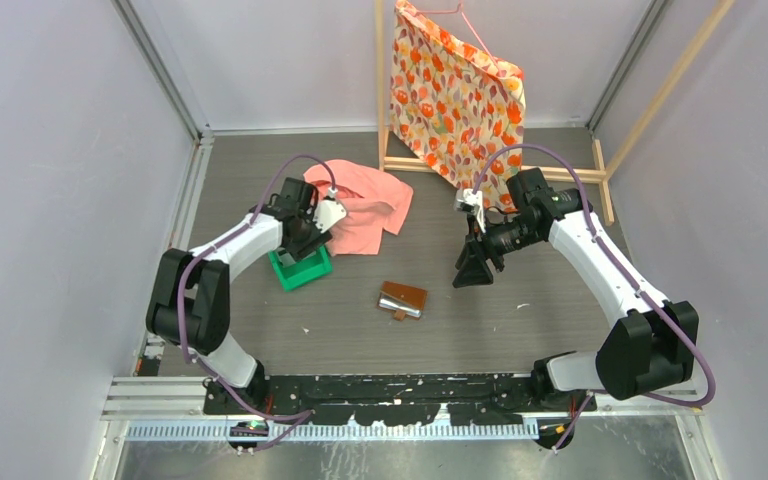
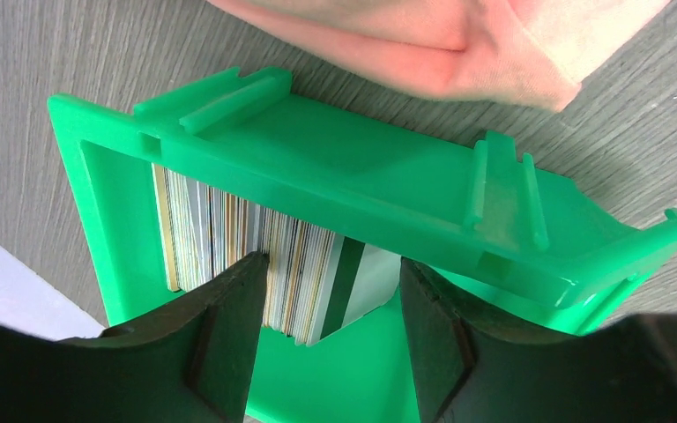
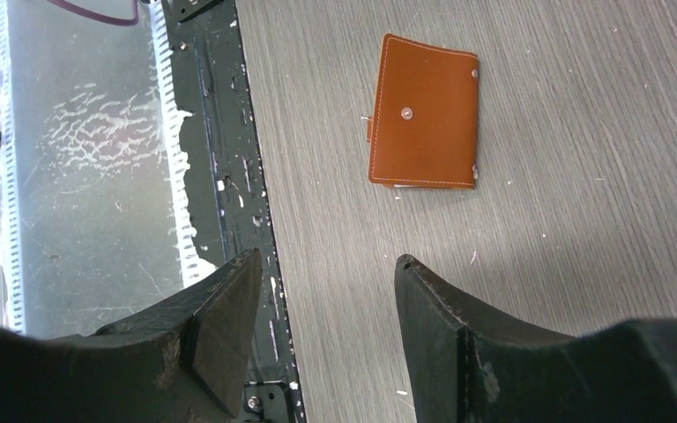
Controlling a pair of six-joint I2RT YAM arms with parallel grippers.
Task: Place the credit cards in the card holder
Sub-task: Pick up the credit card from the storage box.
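You have the credit cards (image 2: 247,256) standing on edge, packed in a row inside the green tray (image 2: 335,176), at about ten o'clock from the card holder (image 1: 403,299). That lies flat, brown, folded shut, near the table's (image 1: 520,330) middle.

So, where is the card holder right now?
In the top view the card holder lies near the middle, between the green tray on the left and the right claw, touching neither.

Cards (image 2: 229,247) in tray (image 2: 353,176); wallet (image 1: 403,299) right of tray; cloth (image 1: 365,205) behind, perhaps touching.
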